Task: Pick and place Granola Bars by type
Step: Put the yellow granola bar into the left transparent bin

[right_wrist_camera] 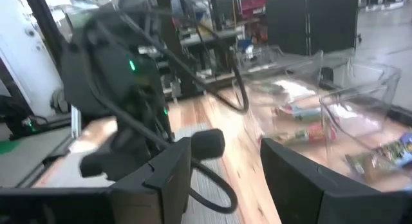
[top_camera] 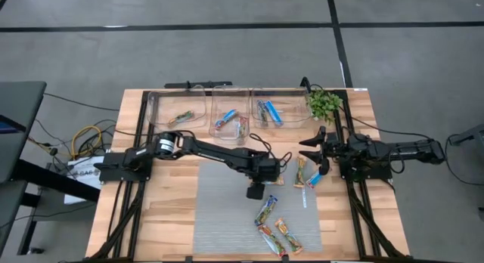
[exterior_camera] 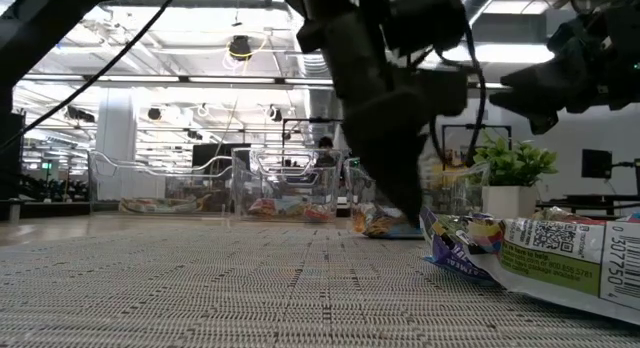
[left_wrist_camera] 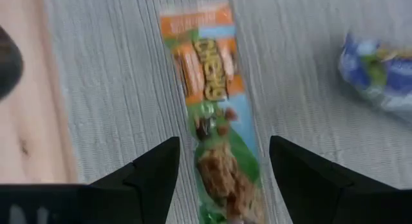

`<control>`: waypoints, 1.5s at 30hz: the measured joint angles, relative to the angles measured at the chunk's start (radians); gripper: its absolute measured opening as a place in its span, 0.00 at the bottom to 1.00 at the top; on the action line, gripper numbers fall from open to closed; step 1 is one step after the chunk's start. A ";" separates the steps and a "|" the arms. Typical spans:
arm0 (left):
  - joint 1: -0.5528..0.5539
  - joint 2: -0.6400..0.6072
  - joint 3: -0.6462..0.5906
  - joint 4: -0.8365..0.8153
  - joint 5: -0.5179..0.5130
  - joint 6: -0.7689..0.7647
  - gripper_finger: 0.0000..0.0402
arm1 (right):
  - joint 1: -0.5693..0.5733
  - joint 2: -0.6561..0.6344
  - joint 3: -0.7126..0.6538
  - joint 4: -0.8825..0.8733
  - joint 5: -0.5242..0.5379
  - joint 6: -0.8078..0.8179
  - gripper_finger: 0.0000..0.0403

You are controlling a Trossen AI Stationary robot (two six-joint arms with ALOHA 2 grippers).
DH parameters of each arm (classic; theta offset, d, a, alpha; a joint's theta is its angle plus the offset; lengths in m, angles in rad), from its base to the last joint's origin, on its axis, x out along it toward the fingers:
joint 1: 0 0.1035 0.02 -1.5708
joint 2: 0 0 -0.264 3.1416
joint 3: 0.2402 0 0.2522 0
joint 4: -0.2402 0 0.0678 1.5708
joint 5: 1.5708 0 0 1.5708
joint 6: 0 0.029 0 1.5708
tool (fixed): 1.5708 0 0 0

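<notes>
I see three clear bins (top_camera: 227,104) at the back of the table, each with bars inside. Five granola bars (top_camera: 266,210) lie on the grey mat (top_camera: 227,210). My left gripper (left_wrist_camera: 222,176) hangs open over one bar. My right gripper (top_camera: 311,151) is open and empty.

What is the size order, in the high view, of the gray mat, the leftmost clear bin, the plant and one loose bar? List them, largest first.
1. gray mat
2. leftmost clear bin
3. plant
4. loose bar
</notes>
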 joint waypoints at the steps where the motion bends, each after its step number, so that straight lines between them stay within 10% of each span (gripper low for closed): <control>1: 0.000 0.011 0.001 -0.010 -0.001 0.000 0.58 | 0.000 0.005 0.000 0.003 0.000 0.000 0.45; 11: -0.001 0.035 0.013 -0.021 -0.045 0.000 0.55 | 0.000 0.021 0.000 -0.045 0.000 0.000 0.45; 26: -0.002 0.038 0.028 -0.041 -0.021 -0.004 0.13 | 0.000 0.022 0.000 -0.051 0.000 0.000 0.45; 45: 0.013 -0.101 0.134 -0.348 -0.089 -0.110 0.12 | 0.000 0.021 0.000 -0.057 0.000 0.000 0.45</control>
